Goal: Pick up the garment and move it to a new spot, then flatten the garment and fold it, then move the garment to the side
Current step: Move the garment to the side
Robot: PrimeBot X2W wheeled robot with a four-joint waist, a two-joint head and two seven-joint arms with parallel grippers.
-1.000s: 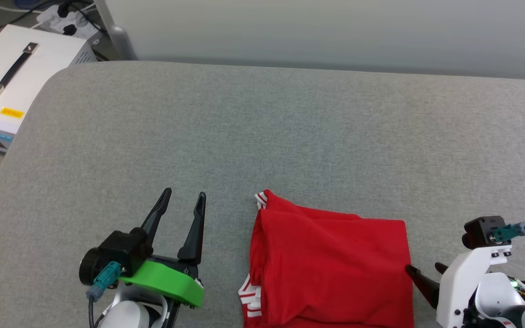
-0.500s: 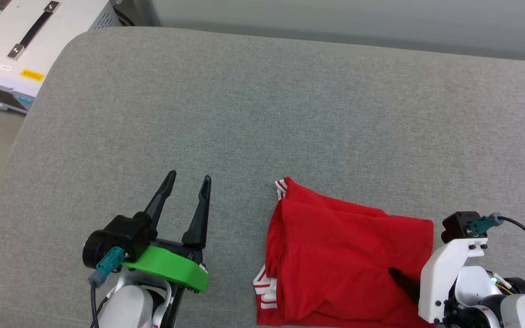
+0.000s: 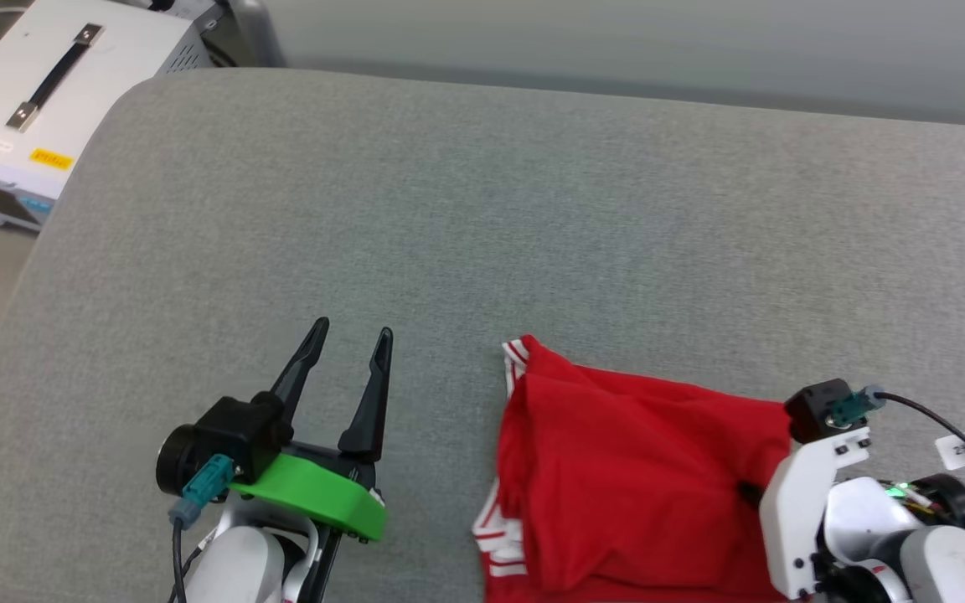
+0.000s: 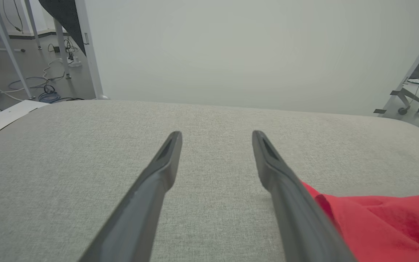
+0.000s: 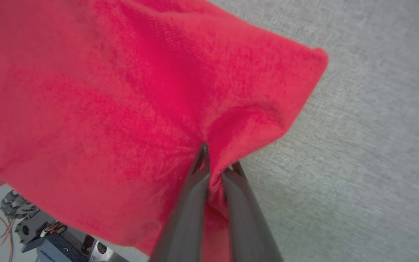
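The garment [image 3: 633, 477], a red jersey folded into a rough rectangle with red-white striped trim at its left corners, lies at the near edge of the grey cushioned surface [image 3: 482, 234]; its lettering is hidden. My right gripper [image 5: 216, 160] is shut on a pinch of red cloth near the garment's [image 5: 122, 94] right edge, the fabric bunching around the fingertips. In the head view that gripper [image 3: 752, 492] is mostly covered by its white wrist. To the garment's left my left gripper [image 3: 350, 332] stands open above bare cushion, fingers [image 4: 166, 156] apart with nothing between them, the garment [image 4: 376, 222] at its right.
A white box with a black handle [image 3: 38, 92] stands beyond the cushion's far left corner. A pale wall [image 4: 231, 51] runs behind the far edge. Cables and metal frame legs [image 4: 31, 65] lie on the floor at the left. Bare cushion stretches beyond the garment.
My right gripper has moved in over the garment's right edge and closed on the cloth, which now bunches there. The head camera has shifted. The left gripper stays open in place.
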